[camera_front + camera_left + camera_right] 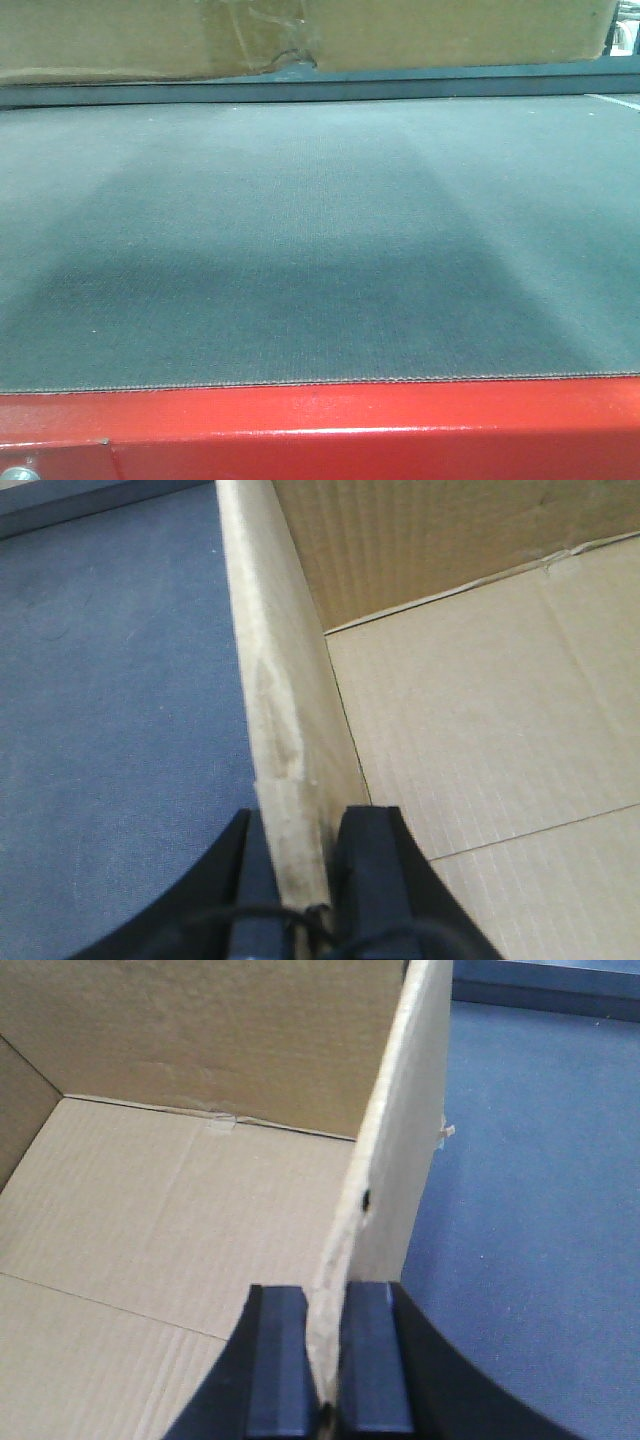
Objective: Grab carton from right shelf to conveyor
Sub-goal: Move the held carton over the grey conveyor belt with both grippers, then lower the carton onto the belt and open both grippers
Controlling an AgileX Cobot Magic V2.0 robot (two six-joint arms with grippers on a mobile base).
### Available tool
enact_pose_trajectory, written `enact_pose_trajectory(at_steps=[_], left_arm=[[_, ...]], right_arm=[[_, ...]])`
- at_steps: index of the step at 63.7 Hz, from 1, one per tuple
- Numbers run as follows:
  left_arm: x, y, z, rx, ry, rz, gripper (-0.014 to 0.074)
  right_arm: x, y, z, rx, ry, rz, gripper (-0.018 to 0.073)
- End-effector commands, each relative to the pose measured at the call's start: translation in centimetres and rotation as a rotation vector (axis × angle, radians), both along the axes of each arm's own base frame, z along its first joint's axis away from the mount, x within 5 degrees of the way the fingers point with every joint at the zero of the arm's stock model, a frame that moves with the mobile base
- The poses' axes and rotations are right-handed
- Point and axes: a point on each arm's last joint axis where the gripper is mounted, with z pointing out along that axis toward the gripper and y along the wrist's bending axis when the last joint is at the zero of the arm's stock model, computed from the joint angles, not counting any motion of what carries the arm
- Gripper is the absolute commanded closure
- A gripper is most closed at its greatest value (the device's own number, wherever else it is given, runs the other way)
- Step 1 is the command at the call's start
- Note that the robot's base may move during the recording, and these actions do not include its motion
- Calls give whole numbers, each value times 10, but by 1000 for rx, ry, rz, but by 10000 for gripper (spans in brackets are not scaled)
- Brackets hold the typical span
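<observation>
My left claw (305, 830) is clamped on the left wall of the carton (500, 730), one finger outside and one inside, with the top edge pinched between. The carton is open-topped, with bare flaps as its floor. In the front view it is at the far end of the conveyor (320, 250), spanning most of the belt; I can't tell if it touches. The red frame edge (350, 430) runs along the near side, with a bolt (20, 472) at its left corner. My right claw (322, 1305) is clamped on the right wall, with grey belt beside it.
</observation>
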Motion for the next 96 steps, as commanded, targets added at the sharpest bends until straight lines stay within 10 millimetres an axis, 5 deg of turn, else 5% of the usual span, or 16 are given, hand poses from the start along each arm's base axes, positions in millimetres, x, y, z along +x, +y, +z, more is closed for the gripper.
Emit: enact_pose_trajectory(at_steps=[1,44,53,74,96], left_arm=[[-3,10,7,68,-42,42,613],[-2,5,8,27,-54,5,613],[14,2,-2,-60,-17,-15,613],[84,21,-43,-167,46,63,613],[144,5,-101,-132,120,44,613]], right_arm=[[-4,-4,9,9,-69,-7,627],[-5,-1,9,40,-50,13,627],[0,2,6,39,-38,14,627],[79,17,-47,-21,54,-55,627],[152,30,-118,-71,127,-101,627]])
